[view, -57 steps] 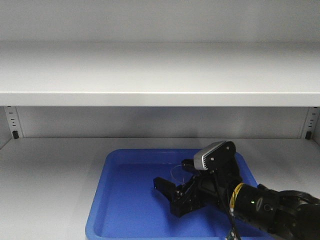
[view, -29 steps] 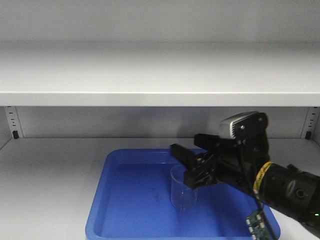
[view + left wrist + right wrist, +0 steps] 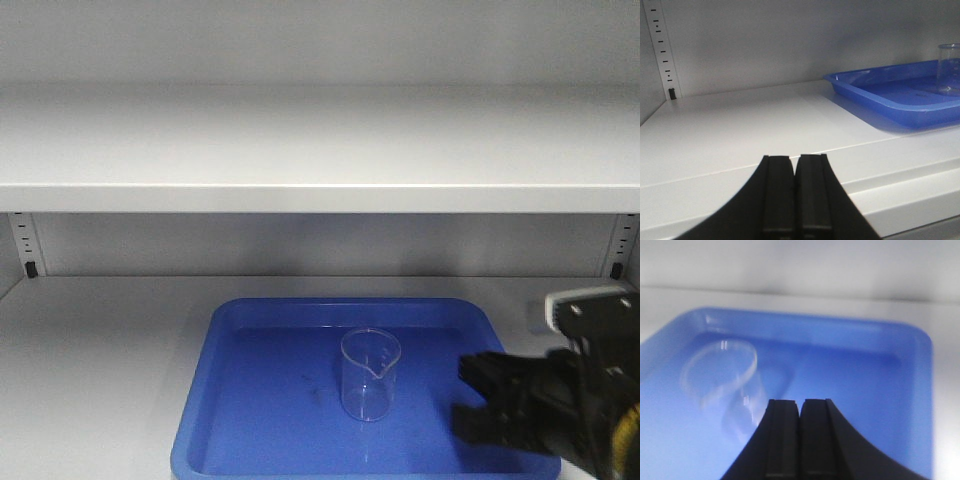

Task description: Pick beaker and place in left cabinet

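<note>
The beaker (image 3: 370, 374) is seen standing upright on its flat base inside the blue tray (image 3: 250, 440), near the tray's middle, pouring lip turned toward the front-facing camera. Nothing is touching it. The tray is set on the lower board of the left cabinet (image 3: 320, 150), toward the board's right part, with the wide shelf board running above it and slotted strips (image 3: 24, 243) seen at both back corners.

The right gripper (image 3: 478, 400) is seen in the front view over the tray's right front corner, to the right of the beaker and clear of it. In the right wrist view its 2 black fingers (image 3: 783, 440) are pressed flat together with nothing held between them, and the beaker (image 3: 725, 385) is shown blurred just ahead and left of the fingertips, apart from them, on the tray (image 3: 880, 390).

The left gripper (image 3: 795, 200) is seen only in its own wrist view: both fingers are pressed together, empty, hovering at the front edge of the lower board, well left of the tray (image 3: 875, 97). From there the beaker (image 3: 949, 69) is caught at the far right of the tray, and 1 slotted strip (image 3: 664, 55) is seen at the left back corner.
</note>
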`<state>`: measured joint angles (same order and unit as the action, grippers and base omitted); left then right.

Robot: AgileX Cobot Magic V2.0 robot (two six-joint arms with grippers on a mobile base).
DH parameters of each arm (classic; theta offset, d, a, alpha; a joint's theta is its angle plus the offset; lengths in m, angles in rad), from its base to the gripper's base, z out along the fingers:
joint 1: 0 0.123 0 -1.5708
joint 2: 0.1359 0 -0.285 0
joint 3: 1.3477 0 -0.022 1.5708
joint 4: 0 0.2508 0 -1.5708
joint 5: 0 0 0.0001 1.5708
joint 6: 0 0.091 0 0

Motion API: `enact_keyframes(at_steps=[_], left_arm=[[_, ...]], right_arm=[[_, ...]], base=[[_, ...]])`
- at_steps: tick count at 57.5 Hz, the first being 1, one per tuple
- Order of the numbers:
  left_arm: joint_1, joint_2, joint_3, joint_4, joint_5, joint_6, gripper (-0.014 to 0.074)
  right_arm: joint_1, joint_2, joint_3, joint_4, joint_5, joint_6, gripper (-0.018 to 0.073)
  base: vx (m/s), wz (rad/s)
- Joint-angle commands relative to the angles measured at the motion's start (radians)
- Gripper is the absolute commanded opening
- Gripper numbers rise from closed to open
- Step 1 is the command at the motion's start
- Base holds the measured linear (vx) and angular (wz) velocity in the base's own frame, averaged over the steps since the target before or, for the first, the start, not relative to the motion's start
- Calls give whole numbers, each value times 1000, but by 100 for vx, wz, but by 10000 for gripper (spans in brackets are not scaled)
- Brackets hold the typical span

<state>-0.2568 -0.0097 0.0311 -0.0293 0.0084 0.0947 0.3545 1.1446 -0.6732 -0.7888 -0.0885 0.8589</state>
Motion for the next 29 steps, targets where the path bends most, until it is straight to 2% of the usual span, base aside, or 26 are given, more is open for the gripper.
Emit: enact_keyframes(at_steps=[1,18,29], left_arm=[[-4,-18,16,-7,-83,-4,1],[-4,-18,16,-7,-83,-4,1],[-4,-18,16,-7,-83,-4,1]], right_arm=[[-3,-93,34,-4,-44,-4,-6],[-3,-415,249,-5,103,2,-6],[-3,-554,342,-5,109,2,-6]], base=[[0,0],[0,0],[0,0]])
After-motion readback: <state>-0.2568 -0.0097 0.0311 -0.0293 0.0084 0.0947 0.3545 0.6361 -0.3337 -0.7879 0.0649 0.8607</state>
